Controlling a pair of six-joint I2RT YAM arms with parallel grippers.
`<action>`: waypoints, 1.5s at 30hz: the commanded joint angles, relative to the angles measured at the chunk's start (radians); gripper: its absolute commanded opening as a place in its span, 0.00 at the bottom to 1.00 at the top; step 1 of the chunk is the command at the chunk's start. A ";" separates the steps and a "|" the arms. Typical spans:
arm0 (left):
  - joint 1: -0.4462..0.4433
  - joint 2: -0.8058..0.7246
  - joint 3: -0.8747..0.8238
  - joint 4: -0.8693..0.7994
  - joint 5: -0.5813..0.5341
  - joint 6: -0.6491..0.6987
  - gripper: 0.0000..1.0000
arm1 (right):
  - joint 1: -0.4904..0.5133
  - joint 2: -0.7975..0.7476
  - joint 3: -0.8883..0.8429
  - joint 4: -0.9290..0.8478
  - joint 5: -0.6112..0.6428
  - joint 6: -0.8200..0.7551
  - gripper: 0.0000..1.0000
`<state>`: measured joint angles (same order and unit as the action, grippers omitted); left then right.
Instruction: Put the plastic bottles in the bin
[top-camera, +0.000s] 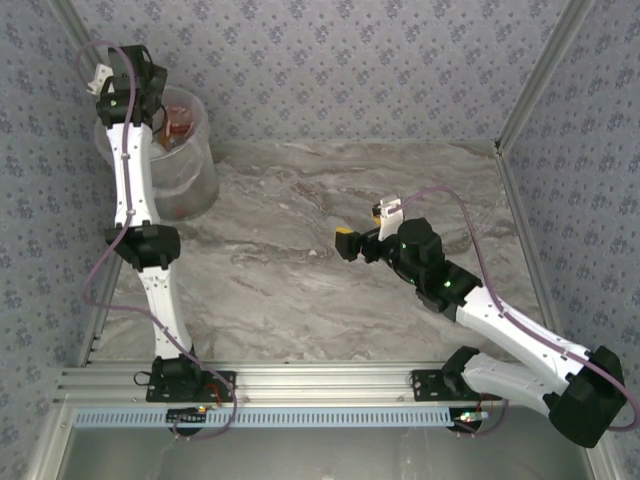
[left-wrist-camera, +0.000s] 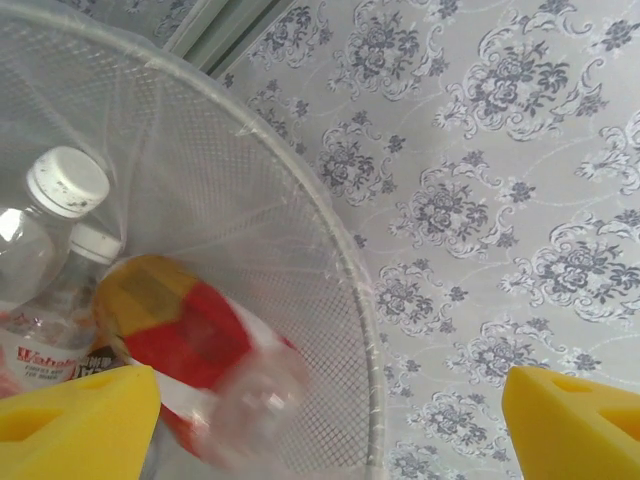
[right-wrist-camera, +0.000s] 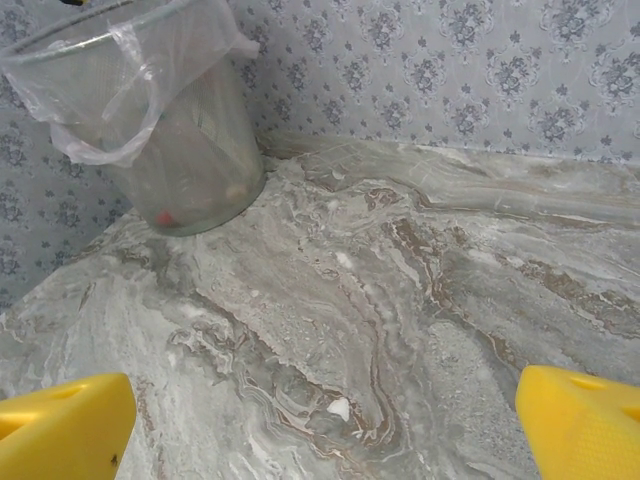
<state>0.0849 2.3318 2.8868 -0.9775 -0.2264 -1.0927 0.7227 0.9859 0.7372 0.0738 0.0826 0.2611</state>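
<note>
Yellow pads (left-wrist-camera: 75, 420) spread wide with nothing between them, our left gripper (left-wrist-camera: 330, 425) hangs directly over the mouth of the bin (left-wrist-camera: 300, 190), which stands in the far left corner of the marble table (right-wrist-camera: 400, 300). Just below the pads, a red-and-yellow-labelled bottle (left-wrist-camera: 200, 370) shows blurred inside the rim, and we judge it to be dropping free rather than held. It lies beside two white-capped bottles (left-wrist-camera: 65, 180) that rest against the bin's bagged wall. More red shows through the translucent side lower down, though we cannot count what is in there. Our right gripper (right-wrist-camera: 325, 420) hovers well apart from the bin over the middle of the table, its jaws likewise gaping and empty, pointed towards the bin. The marble between the two arms lies bare. We read the job as at or very near its end: bottles are in the bin, and we make out none waiting to be picked up.
</note>
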 joint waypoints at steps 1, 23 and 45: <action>-0.004 -0.050 0.025 -0.057 -0.025 0.050 0.90 | 0.007 -0.020 -0.010 -0.021 0.021 -0.009 1.00; -0.094 -0.410 -0.339 0.083 -0.124 0.357 0.99 | -0.025 -0.052 -0.031 -0.058 0.200 0.020 1.00; -0.110 -1.283 -1.723 0.748 -0.146 0.552 0.99 | -0.447 -0.194 -0.155 -0.182 0.262 -0.031 1.00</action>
<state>-0.0330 1.0840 1.2324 -0.2916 -0.3565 -0.6117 0.3126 0.8036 0.5987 -0.0952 0.3256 0.2493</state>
